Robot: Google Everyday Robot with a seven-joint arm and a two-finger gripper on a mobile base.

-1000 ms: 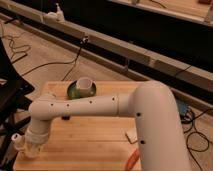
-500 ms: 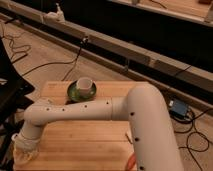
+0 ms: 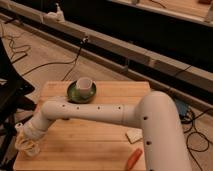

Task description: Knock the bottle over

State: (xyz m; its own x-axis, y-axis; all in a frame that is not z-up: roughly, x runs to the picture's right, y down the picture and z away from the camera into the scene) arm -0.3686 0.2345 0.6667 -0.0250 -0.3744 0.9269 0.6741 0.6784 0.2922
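Note:
The bottle is a small pale thing with a round white cap, standing at the front left edge of the wooden table. Only its top shows clearly; its body is partly hidden behind my wrist. My gripper hangs from the long white arm at the table's front left corner, just right of and below the bottle's cap, close to or touching it. I cannot tell which.
A white cup on a green plate stands at the back of the table. A small white piece and an orange object lie at the front right. A black chair stands left of the table. Cables run across the floor.
My arm has shifted a little, keeping the gripper near the table's front left corner beside the bottle. The cup and plate have not moved.

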